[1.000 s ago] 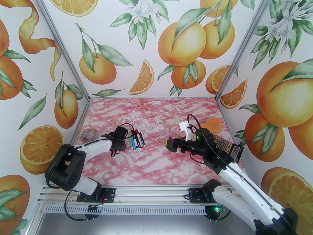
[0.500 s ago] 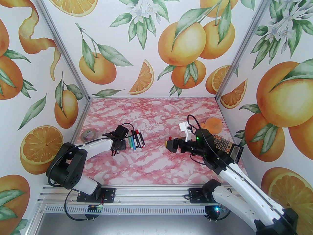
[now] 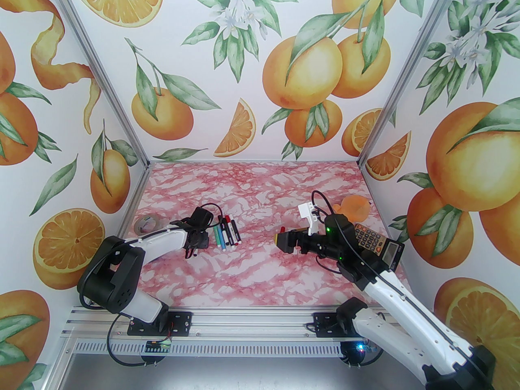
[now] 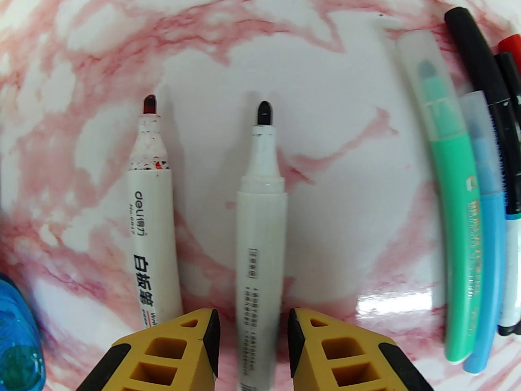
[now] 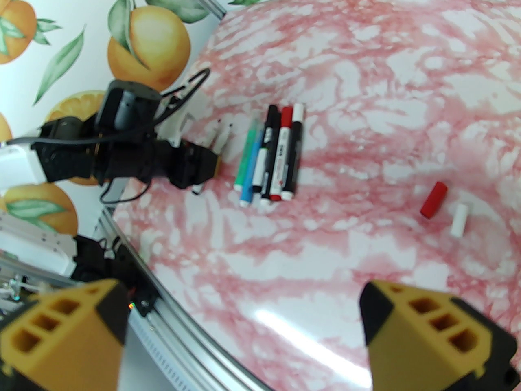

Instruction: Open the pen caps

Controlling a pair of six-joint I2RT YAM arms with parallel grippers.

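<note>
A: What about the right gripper point(image 5: 244, 312)?
B: Its yellow-and-black fingers point(image 5: 61, 332) are in the bottom corners, spread wide, with pink marbled tabletop point(image 5: 325, 259) and the table's metal edge rail between them.
A: Caps?
B: A short red plastic pen cap point(image 5: 434, 200) and a short white plastic pen cap point(image 5: 460, 219) lie loose, just beside each other, at the right.
A: Pens?
B: A row of slim plastic marker pens point(image 5: 268, 157) lies side by side mid-frame: green, blue, black, red-capped, white-capped. Left of them are two white-barrelled pens point(image 5: 222, 137) with bare dark tips, their near ends under the black left gripper point(image 5: 195, 167).
</note>
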